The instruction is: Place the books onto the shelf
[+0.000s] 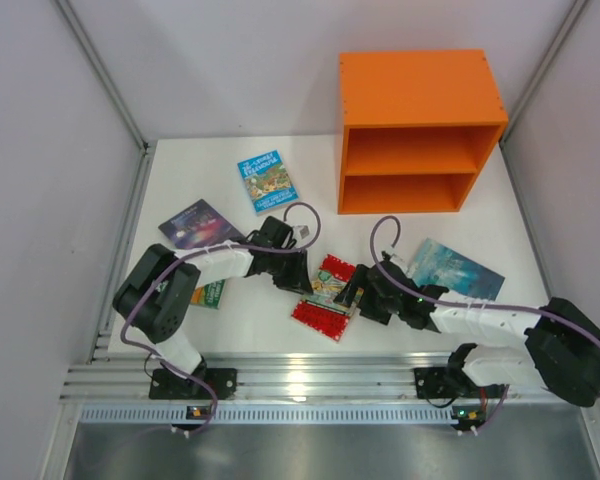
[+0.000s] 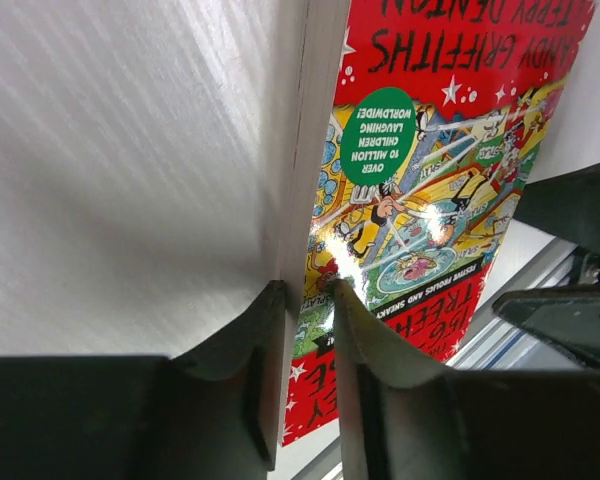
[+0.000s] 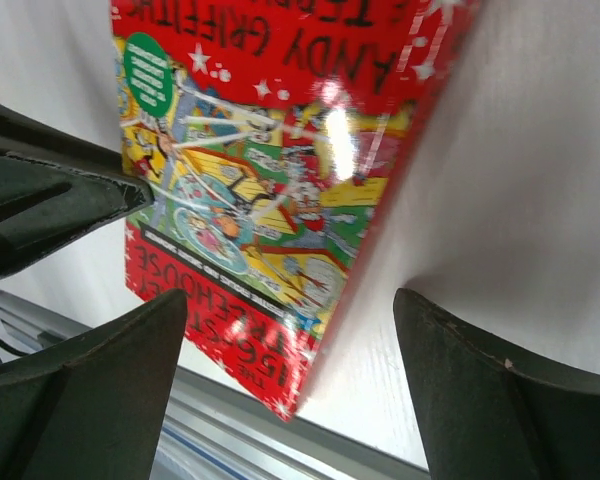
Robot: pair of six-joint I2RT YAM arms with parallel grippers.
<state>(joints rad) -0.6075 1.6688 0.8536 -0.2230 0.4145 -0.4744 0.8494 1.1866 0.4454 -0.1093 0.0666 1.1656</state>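
A red-bordered book (image 1: 325, 290) lies slantwise near the table's front, between my two grippers. My left gripper (image 2: 308, 300) is shut on its long page edge: one finger sits against the white pages, the other on the glossy cover (image 2: 420, 200). In the right wrist view the book (image 3: 260, 180) lies flat on the table, casting a shadow. My right gripper (image 3: 290, 300) stands open at its near corner, holding nothing. The orange shelf (image 1: 420, 90) stands at the back right, both compartments bare.
More books lie flat: a light-blue illustrated one (image 1: 267, 181) at the back, a dark purple one (image 1: 200, 224) at left, a green one (image 1: 210, 293) under my left arm, and a teal-blue one (image 1: 455, 268) at right. A metal rail (image 1: 310, 380) runs along the front edge.
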